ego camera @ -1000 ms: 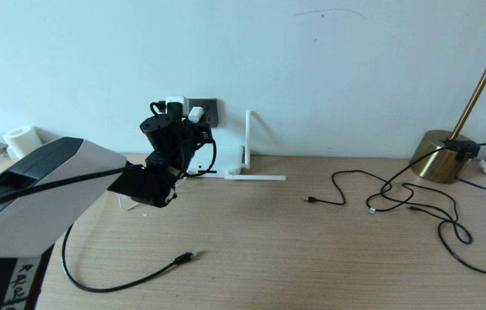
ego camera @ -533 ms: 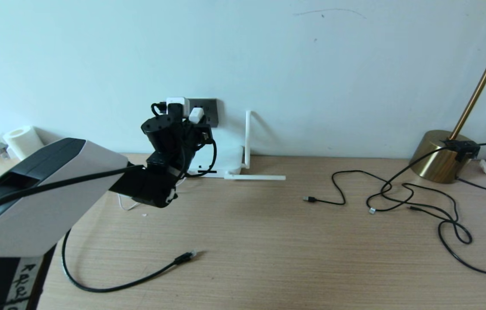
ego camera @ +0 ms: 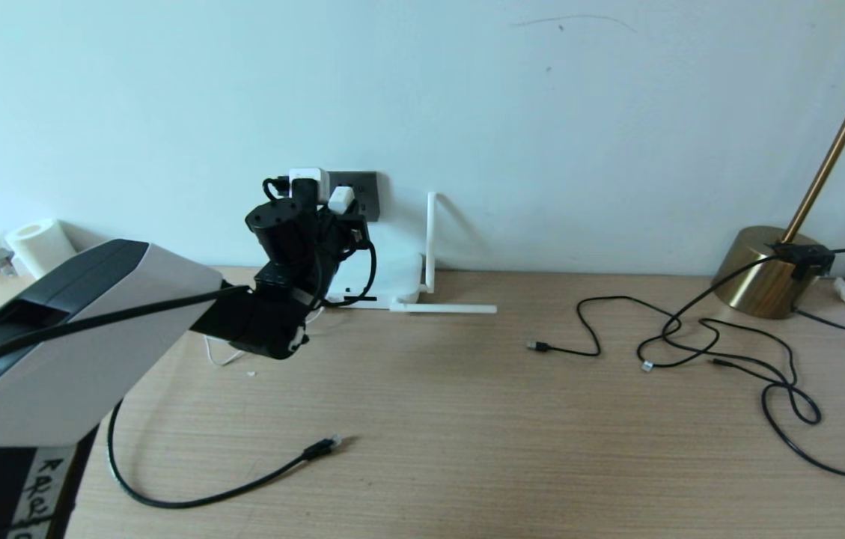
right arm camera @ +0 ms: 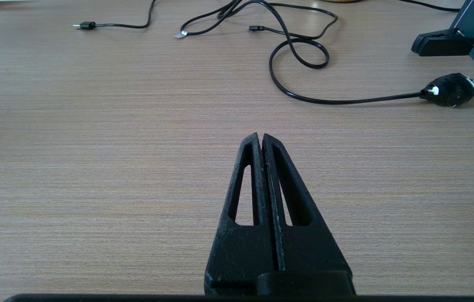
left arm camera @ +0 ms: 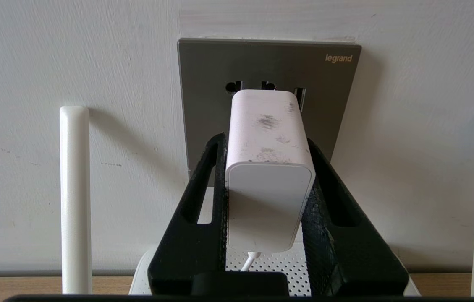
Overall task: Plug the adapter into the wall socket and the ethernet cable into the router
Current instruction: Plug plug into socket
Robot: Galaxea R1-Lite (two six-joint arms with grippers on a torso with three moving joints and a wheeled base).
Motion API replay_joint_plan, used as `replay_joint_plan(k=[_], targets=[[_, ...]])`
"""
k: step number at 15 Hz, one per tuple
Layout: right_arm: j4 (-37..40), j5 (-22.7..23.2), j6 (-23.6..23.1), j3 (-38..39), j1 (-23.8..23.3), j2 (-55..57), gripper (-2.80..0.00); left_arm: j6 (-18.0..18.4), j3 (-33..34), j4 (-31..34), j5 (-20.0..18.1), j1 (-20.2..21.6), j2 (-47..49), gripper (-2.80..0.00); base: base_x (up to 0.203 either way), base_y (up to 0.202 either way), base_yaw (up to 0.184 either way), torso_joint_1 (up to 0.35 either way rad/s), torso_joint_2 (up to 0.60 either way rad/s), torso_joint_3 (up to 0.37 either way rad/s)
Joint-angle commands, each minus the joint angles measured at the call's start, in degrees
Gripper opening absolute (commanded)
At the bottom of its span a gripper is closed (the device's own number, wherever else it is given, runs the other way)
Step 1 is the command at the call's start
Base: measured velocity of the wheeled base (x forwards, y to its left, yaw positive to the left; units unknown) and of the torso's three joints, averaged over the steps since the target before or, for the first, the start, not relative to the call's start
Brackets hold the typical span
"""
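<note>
Adapter [left arm camera: 268,167] sits clamped in my left tool [left arm camera: 268,180], its front right at the wall socket [left arm camera: 203,84]. Plugging-in is under way; next I likely press straight in. My right tool [right arm camera: 261,140], pressed together, hovers over the worktop [right arm camera: 94,147].

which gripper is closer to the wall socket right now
Left. The left gripper is right at the wall socket, shut on the adapter and pointing it at the plate. The right gripper is shut over bare table, far from it.

Brass lamp base [ego camera: 763,271] among thin black cables [ego camera: 721,352].
</note>
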Motion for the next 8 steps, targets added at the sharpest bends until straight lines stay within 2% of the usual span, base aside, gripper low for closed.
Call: replay_joint_plan(k=[1, 8], targets=[[0.0, 0.0, 0.0, 0.0, 0.0, 0.0, -2.80, 0.0, 0.0, -0.3, 0.1, 0.0, 0.1, -2.80, 0.000, 0.000, 0.000, 0.000, 0.00, 0.000], [0.0, 0.0, 0.1, 0.0, 0.0, -0.1, -2.80, 0.0, -0.3, -0.2, -0.1, 0.1, 0.5, -2.80, 0.000, 0.000, 0.000, 0.000, 0.00, 0.000]])
